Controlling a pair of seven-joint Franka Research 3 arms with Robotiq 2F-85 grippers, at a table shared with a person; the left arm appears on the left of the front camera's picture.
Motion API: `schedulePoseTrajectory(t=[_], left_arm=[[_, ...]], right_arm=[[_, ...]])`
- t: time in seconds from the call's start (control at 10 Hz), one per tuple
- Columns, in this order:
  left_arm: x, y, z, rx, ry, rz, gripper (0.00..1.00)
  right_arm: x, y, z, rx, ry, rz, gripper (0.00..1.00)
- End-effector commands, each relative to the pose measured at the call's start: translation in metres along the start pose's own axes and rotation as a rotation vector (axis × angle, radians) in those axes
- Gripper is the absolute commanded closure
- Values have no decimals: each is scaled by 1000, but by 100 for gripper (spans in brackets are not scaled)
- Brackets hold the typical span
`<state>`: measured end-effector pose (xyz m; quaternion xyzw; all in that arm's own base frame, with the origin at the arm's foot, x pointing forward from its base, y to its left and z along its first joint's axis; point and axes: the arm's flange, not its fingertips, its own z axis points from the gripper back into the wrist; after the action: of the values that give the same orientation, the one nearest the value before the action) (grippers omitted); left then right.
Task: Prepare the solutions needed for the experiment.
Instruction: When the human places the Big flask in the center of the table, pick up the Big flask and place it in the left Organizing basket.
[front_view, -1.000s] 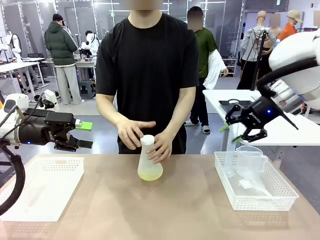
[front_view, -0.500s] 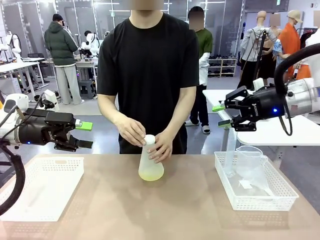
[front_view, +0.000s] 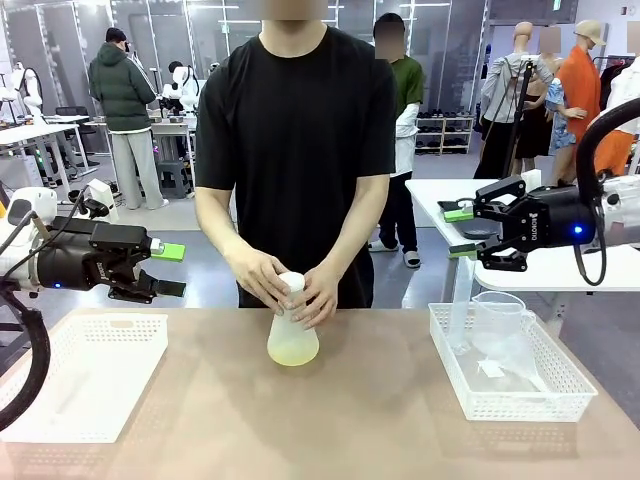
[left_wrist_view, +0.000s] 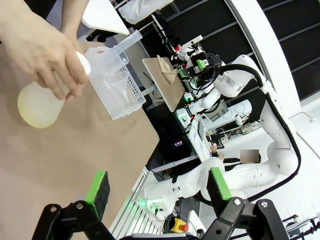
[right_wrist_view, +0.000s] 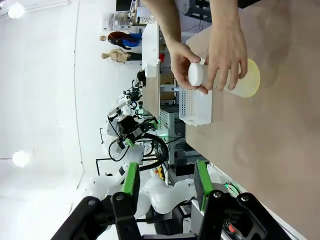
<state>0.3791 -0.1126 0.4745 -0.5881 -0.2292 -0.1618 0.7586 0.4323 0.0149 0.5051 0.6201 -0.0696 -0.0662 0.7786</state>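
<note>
With the left gripper (front_view: 168, 270) and right gripper (front_view: 460, 232) both open and empty, the person's hands (front_view: 258, 280) slipping could have tipped the flask (front_view: 291, 332), spilling liquid (front_view: 293, 354).

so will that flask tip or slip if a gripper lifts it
Probably steady: the conical flask has a wide base. Likely light, with only a little yellow-green liquid at the bottom. Its smooth tapering sides might slip.

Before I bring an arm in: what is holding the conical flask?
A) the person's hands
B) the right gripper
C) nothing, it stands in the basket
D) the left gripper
A: the person's hands wrap the neck of the flask; the left gripper and right gripper hang open, apart from it.
</note>
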Motion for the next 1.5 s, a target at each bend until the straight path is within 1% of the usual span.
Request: schedulePoseTrajectory(t=[0.0,0.1,0.2,1.2,1.3,1.4], left_arm=[[2,-2,-2,-23,-16,17,0],[2,-2,-2,-23,-16,17,0],[2,-2,-2,-23,-16,17,0],[2,-2,-2,-23,-16,17,0],[0,0,0,0,0,0,0],[6,2,4,19,-9,-90,0]], right_arm=[[4,0,-3,32,-4,6,43],[6,-1,-3,9,15,-6,43],[1,-1,1,7,-3,-4,43],[1,-1,1,7,-3,-4,43],[1,-1,1,7,-3,-4,43],[1,-1,1,7,-3,-4,43]])
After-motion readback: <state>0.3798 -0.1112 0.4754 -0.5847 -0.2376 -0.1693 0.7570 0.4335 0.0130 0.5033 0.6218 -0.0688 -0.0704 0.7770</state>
